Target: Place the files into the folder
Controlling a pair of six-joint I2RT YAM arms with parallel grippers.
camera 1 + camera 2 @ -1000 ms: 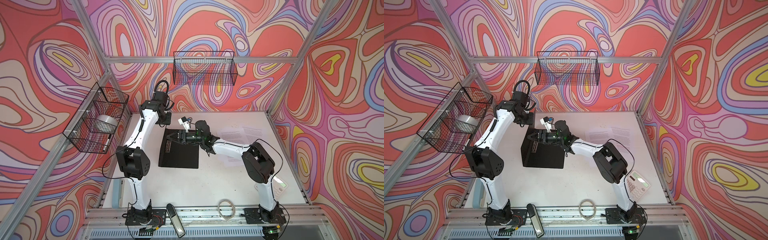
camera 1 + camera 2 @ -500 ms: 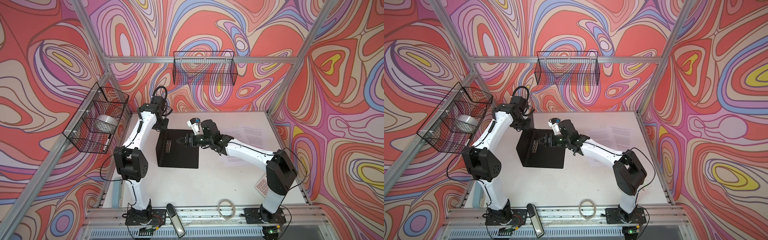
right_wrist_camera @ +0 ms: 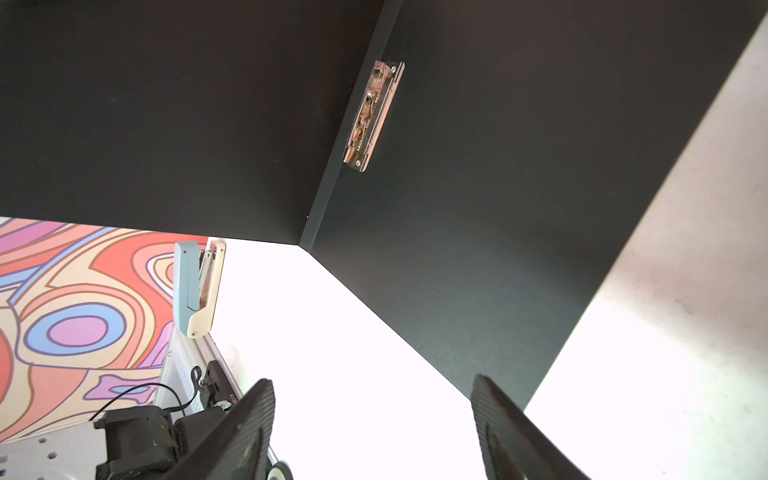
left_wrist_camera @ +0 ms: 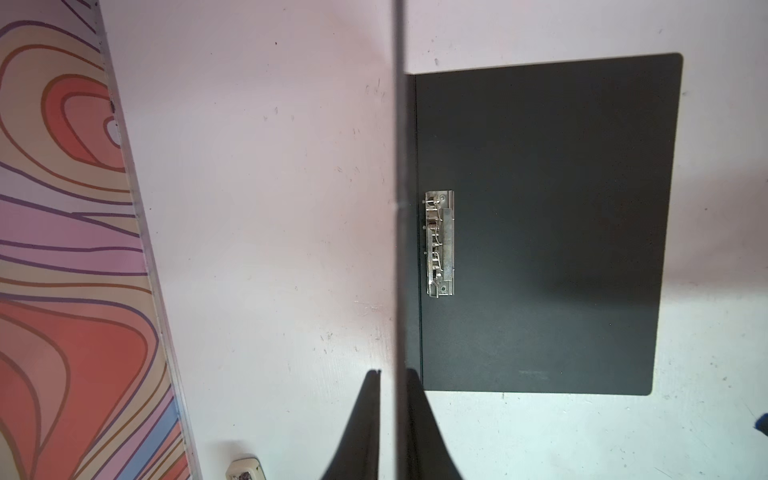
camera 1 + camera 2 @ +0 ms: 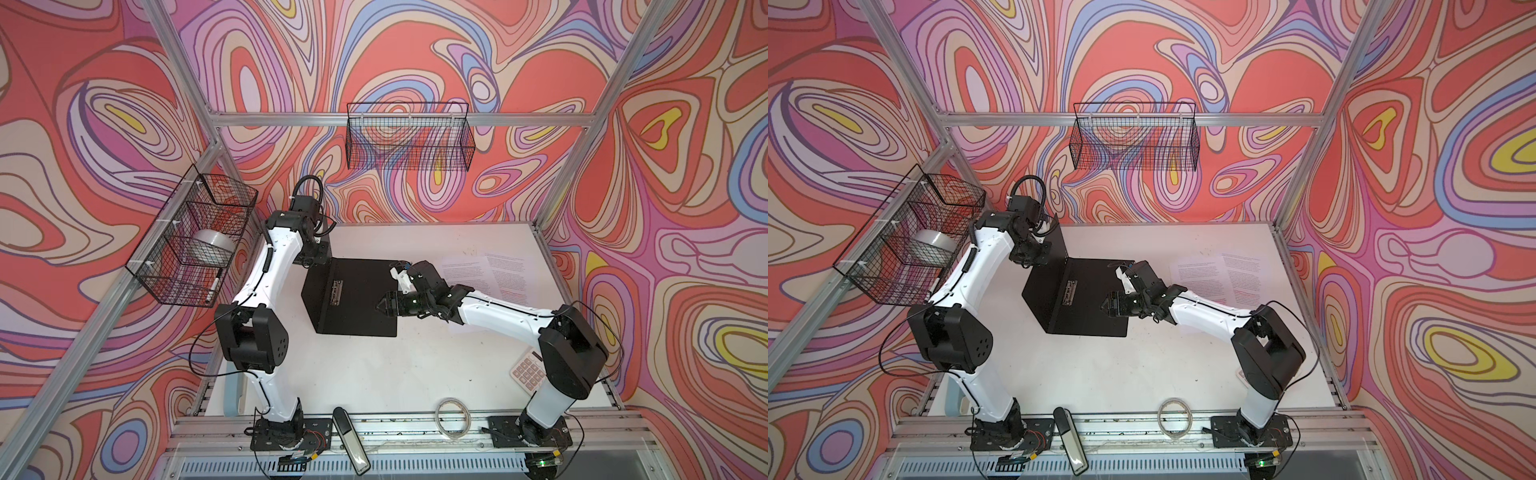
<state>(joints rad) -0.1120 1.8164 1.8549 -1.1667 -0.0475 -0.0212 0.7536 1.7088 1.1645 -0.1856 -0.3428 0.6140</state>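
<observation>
The files (image 5: 494,276) lie flat on the table (image 5: 395,374), to the right of the folder (image 5: 353,311), long edges running away from the robot. The right gripper (image 5: 384,306), fingers spread above the folder's black base, is the nearer one. The left gripper (image 4: 394,376) pinches the folder's upright cover, propping it open.

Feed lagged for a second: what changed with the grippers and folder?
Left gripper closed on the folder cover, which now stands upright. Right gripper drew back rightward from the spine to the folder's right edge, jaws open. Files stayed flat on the table.
</observation>
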